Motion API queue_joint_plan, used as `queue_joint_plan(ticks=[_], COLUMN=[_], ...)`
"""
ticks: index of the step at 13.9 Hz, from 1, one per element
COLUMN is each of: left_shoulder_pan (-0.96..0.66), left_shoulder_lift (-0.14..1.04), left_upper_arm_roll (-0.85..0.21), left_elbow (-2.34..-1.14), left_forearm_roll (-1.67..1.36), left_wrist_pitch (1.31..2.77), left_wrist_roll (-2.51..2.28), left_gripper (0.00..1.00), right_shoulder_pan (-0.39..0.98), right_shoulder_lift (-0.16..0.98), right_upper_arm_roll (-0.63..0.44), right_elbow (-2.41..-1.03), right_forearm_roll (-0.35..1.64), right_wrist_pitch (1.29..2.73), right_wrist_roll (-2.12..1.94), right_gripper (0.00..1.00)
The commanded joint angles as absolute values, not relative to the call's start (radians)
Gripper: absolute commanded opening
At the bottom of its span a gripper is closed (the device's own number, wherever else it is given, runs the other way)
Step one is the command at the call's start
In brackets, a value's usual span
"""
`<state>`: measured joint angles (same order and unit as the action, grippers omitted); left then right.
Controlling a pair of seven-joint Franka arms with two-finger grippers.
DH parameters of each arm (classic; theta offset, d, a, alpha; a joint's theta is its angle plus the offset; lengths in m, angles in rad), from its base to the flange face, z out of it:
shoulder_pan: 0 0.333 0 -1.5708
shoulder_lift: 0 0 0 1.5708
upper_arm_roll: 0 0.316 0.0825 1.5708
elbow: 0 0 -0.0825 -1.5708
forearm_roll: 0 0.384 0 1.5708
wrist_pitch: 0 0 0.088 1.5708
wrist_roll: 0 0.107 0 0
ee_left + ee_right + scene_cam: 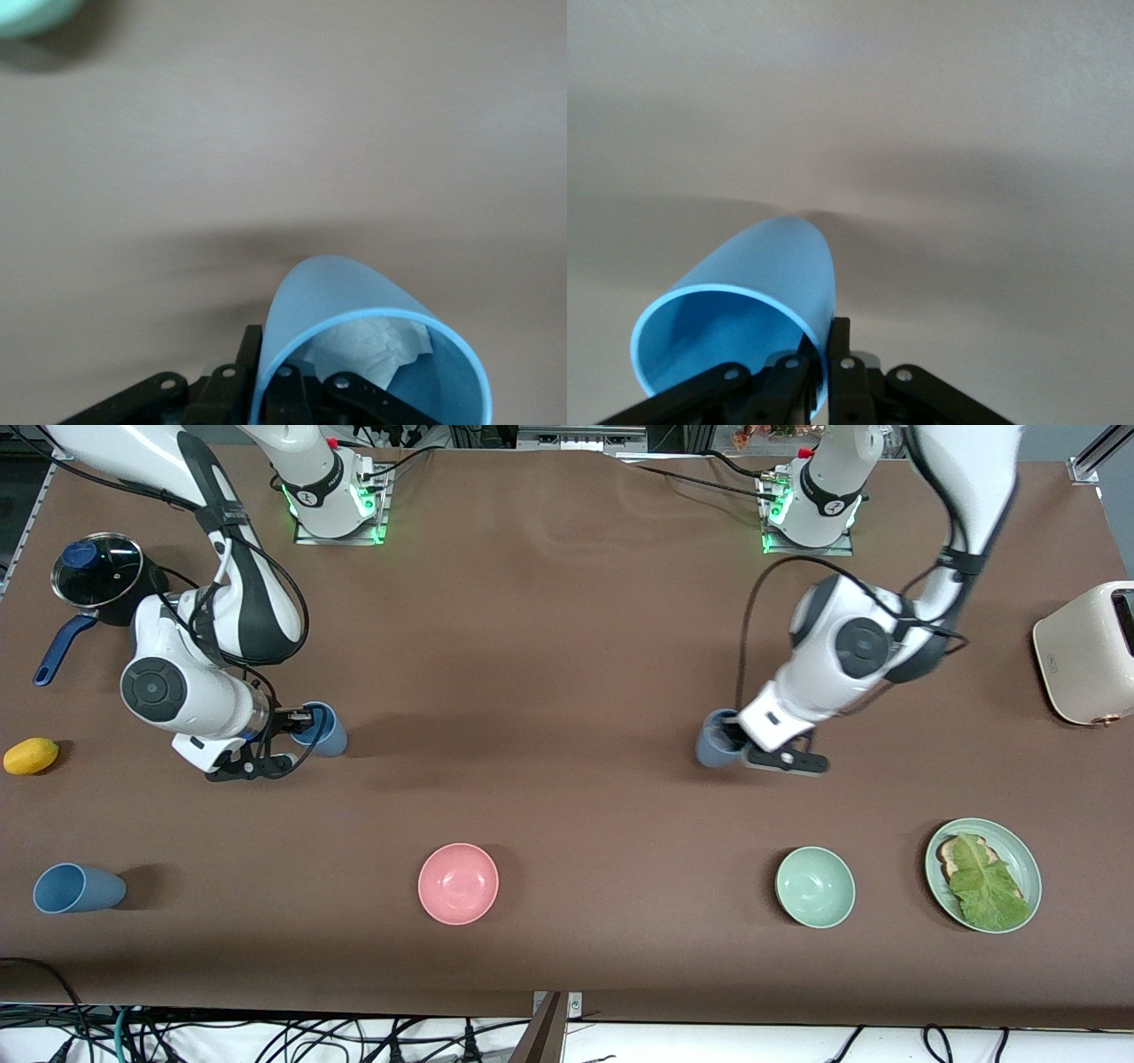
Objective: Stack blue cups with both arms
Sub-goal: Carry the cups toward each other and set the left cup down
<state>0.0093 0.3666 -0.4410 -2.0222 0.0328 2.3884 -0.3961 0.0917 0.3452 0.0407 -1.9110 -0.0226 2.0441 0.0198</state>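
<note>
A third blue cup [78, 888] is seen lying on the worktop [567, 646] nearest the camera, at the right arm's end. Farther back, one cup [323, 729] is gripped by its rim in the right hand [297, 726]. Another cup [716, 740] is gripped likewise in the left hand [737, 737], toward the left arm's end.

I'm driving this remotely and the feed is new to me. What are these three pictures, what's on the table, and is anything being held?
The big picture looks down from across the table at two white robot arms. The other two come from cameras on their wrists.

The right claw is shut on the rim of a bright blue cup, seen close up in its wrist view. The left claw is shut on a duller blue cup with crumpled white paper inside.

Also on the brown table: a third blue cup lying on its side, a pink bowl, a mint bowl, a plate of lettuce on toast, a lidded pot, a yellow fruit and a toaster.
</note>
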Motion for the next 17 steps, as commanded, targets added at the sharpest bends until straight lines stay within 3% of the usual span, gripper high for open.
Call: queue_joint_plan(ticks=[1, 5, 6, 7, 8, 11, 14, 17], left_shoulder_pan=[-0.095, -0.144, -0.144, -0.143, -0.141, -0.138, -0.133, -0.100], left_shoulder_lift=[0.454, 0.526, 0.523, 0.519, 0.509, 0.442, 0.403, 0.394], left_upper_arm_roll=[-0.434, -0.433, -0.433, -0.433, -0.434, -0.436, -0.433, -0.426], left_elbow=[-1.924, -1.853, -1.852, -1.850, -1.850, -1.816, -1.647, -1.504], left_forearm_roll=[0.034, 0.046, 0.046, 0.046, 0.046, 0.048, 0.049, 0.064], left_wrist_pitch=[2.365, 2.367, 2.367, 2.365, 2.364, 2.225, 1.889, 1.679], left_wrist_roll=[-0.564, -0.604, -0.598, -0.600, -0.603, -0.594, -0.572, -0.506], left_gripper=[0.00, 0.03, 0.16, 0.44, 0.99, 1.00, 1.00, 1.00], right_shoulder_pan=[0.116, 0.216, 0.242, 0.267, 0.285, 0.350, 0.434, 0.526], right_shoulder_lift=[0.362, 0.399, 0.413, 0.419, 0.426, 0.448, 0.477, 0.520], right_upper_arm_roll=[0.038, 0.038, 0.038, 0.038, 0.038, 0.038, 0.038, 0.038], right_elbow=[-1.821, -1.711, -1.686, -1.663, -1.648, -1.600, -1.521, -1.435], right_forearm_roll=[0.032, 0.034, 0.038, 0.070, 0.101, 0.127, 0.190, 0.213], right_wrist_pitch=[1.968, 1.884, 1.869, 1.858, 1.856, 1.850, 1.835, 1.835], right_wrist_roll=[0.066, 0.263, 0.315, 0.360, 0.397, 0.530, 0.702, 0.872], right_gripper=[0.00, 0.00, 0.00, 0.00, 0.00, 0.00, 0.00, 0.00])
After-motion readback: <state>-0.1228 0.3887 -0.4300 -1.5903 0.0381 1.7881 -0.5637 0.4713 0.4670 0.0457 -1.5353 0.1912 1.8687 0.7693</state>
